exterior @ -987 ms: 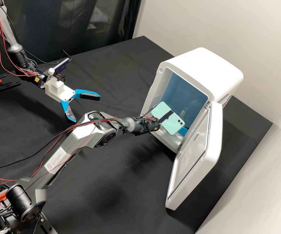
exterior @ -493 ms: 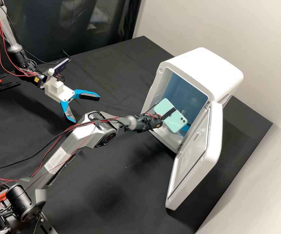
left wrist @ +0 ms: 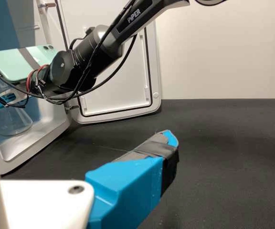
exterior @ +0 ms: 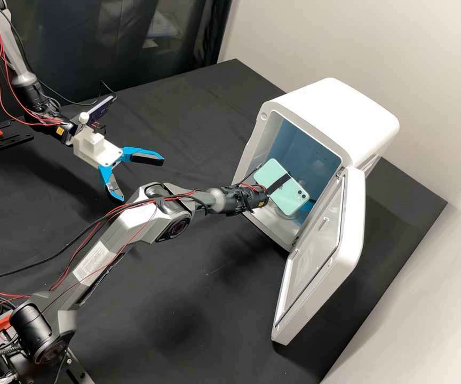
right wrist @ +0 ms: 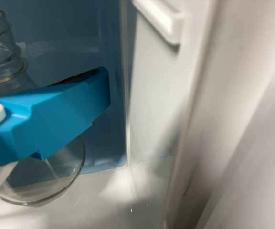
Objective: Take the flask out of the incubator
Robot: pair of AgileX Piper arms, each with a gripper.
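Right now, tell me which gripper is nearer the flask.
Right. The right gripper is inside the incubator, close beside the flask; the left gripper hangs open over the bench, outside, well away.

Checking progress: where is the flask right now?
The flask stands upright on the white floor inside the open incubator, at the bench's right in the high view.

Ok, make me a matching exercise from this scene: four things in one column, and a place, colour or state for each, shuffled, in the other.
Things
1. flask
2. incubator door
3. left pincer
4. phone on the right wrist

Descriptions
A. mint green
B. spread open, held above the bench
C. standing inside the incubator
D. white, swung wide on its hinge

Pairs: 1-C, 2-D, 3-B, 4-A
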